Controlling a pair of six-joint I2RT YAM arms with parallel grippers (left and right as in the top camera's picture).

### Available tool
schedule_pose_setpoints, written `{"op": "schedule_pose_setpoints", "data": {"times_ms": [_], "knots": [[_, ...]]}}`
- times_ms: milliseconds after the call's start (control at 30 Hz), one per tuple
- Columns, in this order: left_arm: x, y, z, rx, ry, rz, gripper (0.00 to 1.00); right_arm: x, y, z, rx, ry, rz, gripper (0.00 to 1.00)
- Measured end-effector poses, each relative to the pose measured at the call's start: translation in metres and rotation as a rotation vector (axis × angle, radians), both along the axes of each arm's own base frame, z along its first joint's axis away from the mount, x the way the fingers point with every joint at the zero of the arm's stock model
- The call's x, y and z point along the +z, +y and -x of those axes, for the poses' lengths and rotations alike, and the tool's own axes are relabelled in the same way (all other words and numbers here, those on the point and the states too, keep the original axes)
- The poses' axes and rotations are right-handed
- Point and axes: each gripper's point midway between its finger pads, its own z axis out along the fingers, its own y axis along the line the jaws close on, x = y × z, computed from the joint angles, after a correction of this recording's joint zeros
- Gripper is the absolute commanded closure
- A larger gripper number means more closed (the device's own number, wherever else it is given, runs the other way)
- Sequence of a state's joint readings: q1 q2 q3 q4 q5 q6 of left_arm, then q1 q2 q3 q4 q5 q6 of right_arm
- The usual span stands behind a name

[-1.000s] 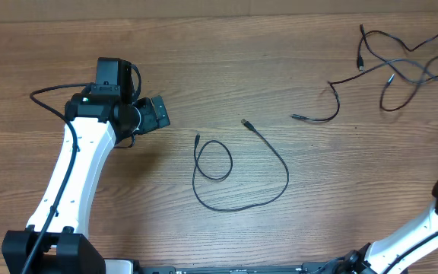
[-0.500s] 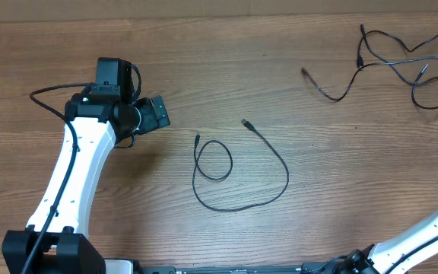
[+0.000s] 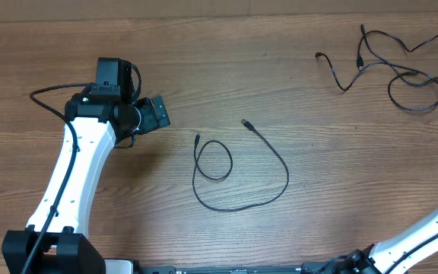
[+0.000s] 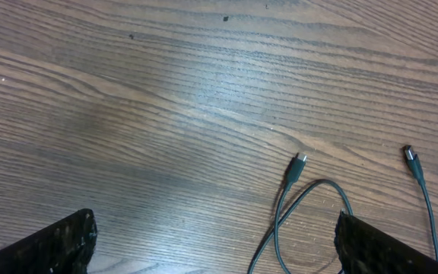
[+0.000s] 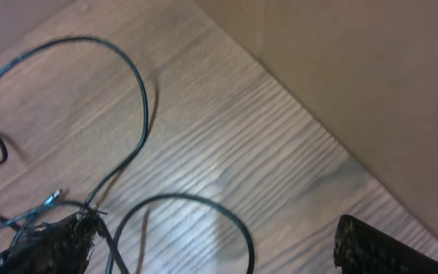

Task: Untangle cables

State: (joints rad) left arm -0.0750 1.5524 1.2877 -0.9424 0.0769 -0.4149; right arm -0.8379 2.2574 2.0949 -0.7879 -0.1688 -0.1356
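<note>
Cables lie in two groups on the table (image 3: 219,53).

Nearest, at mid-table, a loose cable (image 3: 287,176) rests by itself. One end curls into a small closed loop and the rest sweeps round in a wide open arc. A plug (image 3: 198,138) sits by the loop and a second plug (image 3: 245,122) ends the arc; both point toward the far edge, apart from each other.

Left gripper (image 3: 157,114) hangs to the left of this cable and slightly farther back, well apart from it. From the left wrist, the gripper (image 4: 215,247) shows its fingers (image 4: 55,243) spread wide, with wood and part of the loose cable showing between them. The plug (image 4: 300,159) and second plug (image 4: 410,154) lie ahead of the gap, nearer one finger than the other.

Farthest, toward the far right corner, the tangle (image 3: 398,70) spreads in several crossing strands and runs out of the overhead view. One free end (image 3: 316,55) trails toward mid-table. Right gripper is outside the overhead view; only part of its arm (image 3: 432,228) shows at the near right.

From the right wrist, the right gripper (image 5: 215,243) hangs over the tangle (image 5: 139,91), fingers spread wide and pinching nothing. Strands pass close against one finger (image 5: 44,247); whether they touch it cannot be told. One curved strand (image 5: 204,199) lies in the gap between the fingers. A tan wall (image 5: 356,76) rises beyond the table edge.
</note>
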Motion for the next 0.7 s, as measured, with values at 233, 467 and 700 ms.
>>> {"op": "schedule_pose_setpoints", "data": {"times_ms": [233, 467, 700], "knots": [[0.0, 0.0, 0.0, 0.0, 0.0, 0.0, 0.0, -0.013, 0.032, 0.003, 0.077, 0.013, -0.145, 0.0], [0.0, 0.0, 0.0, 0.0, 0.0, 0.0, 0.0, -0.021, 0.083, 0.008, 0.234, 0.028, -0.318, 0.0], [0.0, 0.0, 0.0, 0.0, 0.0, 0.0, 0.0, -0.03, 0.134, 0.014, 0.345, 0.123, -0.427, 0.0]]}}
